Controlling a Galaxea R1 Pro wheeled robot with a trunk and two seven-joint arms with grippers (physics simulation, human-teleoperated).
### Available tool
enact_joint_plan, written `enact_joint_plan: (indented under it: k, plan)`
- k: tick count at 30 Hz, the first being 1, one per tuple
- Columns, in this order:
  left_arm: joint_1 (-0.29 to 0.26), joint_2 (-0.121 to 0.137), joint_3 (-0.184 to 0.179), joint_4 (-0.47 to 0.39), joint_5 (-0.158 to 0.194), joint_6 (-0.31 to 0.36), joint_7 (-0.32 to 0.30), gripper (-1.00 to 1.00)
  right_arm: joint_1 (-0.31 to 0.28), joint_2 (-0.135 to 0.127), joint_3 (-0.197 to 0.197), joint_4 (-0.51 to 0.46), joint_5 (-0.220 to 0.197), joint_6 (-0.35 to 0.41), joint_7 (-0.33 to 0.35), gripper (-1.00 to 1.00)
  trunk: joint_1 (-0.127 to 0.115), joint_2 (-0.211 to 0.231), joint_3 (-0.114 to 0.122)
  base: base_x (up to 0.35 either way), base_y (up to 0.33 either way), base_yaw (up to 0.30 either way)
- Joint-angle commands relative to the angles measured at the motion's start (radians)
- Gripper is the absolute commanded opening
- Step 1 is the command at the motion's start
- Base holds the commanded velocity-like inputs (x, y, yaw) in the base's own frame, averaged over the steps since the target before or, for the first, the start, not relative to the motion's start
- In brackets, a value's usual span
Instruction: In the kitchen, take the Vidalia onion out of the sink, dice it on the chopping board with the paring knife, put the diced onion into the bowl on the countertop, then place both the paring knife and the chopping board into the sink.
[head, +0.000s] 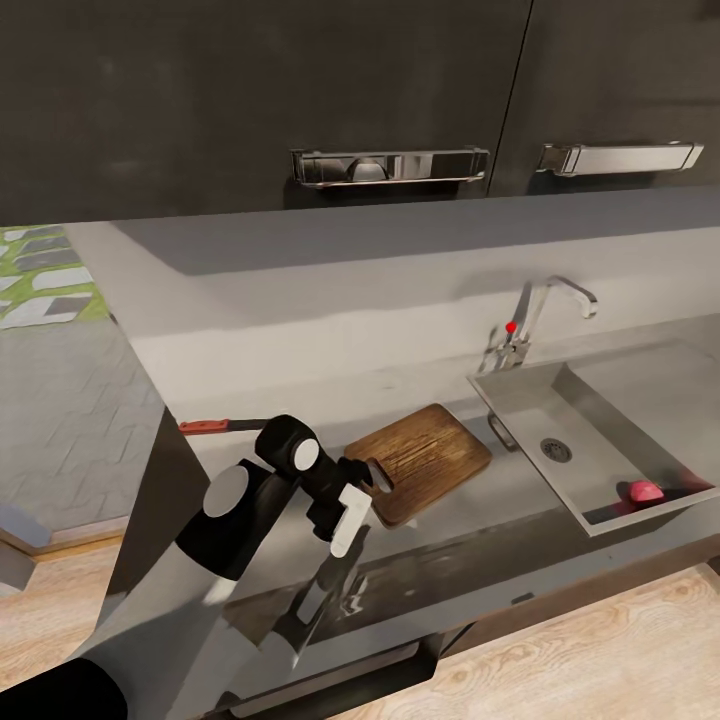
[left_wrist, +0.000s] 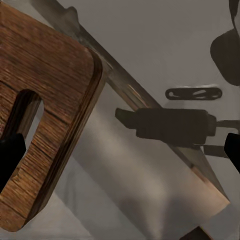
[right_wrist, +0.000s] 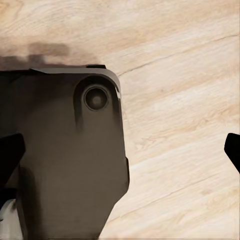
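Grey countertop (head: 300, 400): sink (head: 520, 410) holds onion (head: 645, 491); both hands (left_wrist: 120, 150) (right_wrist: 120, 150) wide.

bare countertop (head: 300, 330) behind chopping board (head: 425, 455), tap (head: 535, 320) guards sink (head: 600, 440) rear, basin open above

No readable text, labels, brands, numbers or signs in any view. Chopping board (head: 425, 460) shows wood grain only, sink (head: 600, 420) and tap (head: 540, 315) are plain metal, upper cabinets (head: 300, 90) are unmarked.
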Motion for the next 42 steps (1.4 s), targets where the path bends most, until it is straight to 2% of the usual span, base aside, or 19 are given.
enact_joint_plan:
  k: [1, 10, 21, 25, 27, 29, 33, 38, 42]
  plan:
    - [-0.001, -0.001, -0.001, -0.009, -0.004, -0.003, -0.003, 1.0, -0.001, -0.002, -0.001, 0.003, 0.003, -0.004, -0.003, 1.0, 0.001, -0.002, -0.002, 0.0, 0.0, 0.0]
    - [-0.001, -0.004, -0.001, -0.039, -0.015, -0.002, -0.003, 1.0, -0.001, -0.006, -0.001, 0.007, 0.004, -0.004, -0.003, 1.0, 0.001, -0.002, -0.002, 0.0, 0.0, 0.0]
    - [-0.001, -0.013, -0.006, -0.072, -0.053, -0.002, -0.003, 1.0, -0.001, -0.007, -0.003, 0.008, 0.004, -0.004, -0.003, 1.0, 0.001, -0.002, -0.002, 0.0, 0.0, 0.0]
    - [-0.001, -0.013, -0.009, -0.083, -0.072, -0.001, -0.003, 1.0, -0.001, 0.014, -0.005, 0.012, 0.004, -0.004, -0.003, 1.0, 0.001, -0.002, -0.002, 0.0, 0.0, 0.0]
    - [-0.001, -0.012, -0.01, -0.084, -0.083, -0.001, -0.003, 1.0, -0.001, 0.045, -0.005, 0.012, 0.004, -0.005, -0.003, 1.0, 0.001, -0.002, -0.002, 0.0, 0.0, 0.0]
    - [-0.001, -0.012, -0.01, -0.085, -0.092, -0.001, -0.003, 1.0, -0.001, 0.06, -0.005, 0.012, 0.004, -0.006, -0.003, 1.0, 0.001, -0.002, -0.002, 0.0, 0.0, 0.0]
    - [-0.001, -0.013, -0.011, -0.094, -0.102, -0.001, -0.003, 1.0, -0.001, 0.069, -0.003, 0.015, 0.004, -0.003, -0.003, 1.0, 0.001, -0.002, -0.002, 0.0, 0.0, 0.0]
    - [-0.001, -0.019, -0.014, -0.105, -0.135, -0.001, -0.003, 1.0, -0.001, 0.069, -0.003, 0.017, 0.005, -0.005, -0.005, 1.0, 0.001, -0.002, -0.002, 0.0, 0.0, 0.0]
    - [-0.001, -0.042, -0.017, -0.104, -0.202, 0.0, -0.003, 1.0, -0.001, 0.07, -0.003, 0.019, 0.004, -0.005, -0.003, 1.0, 0.001, -0.002, -0.002, 0.0, 0.0, 0.0]
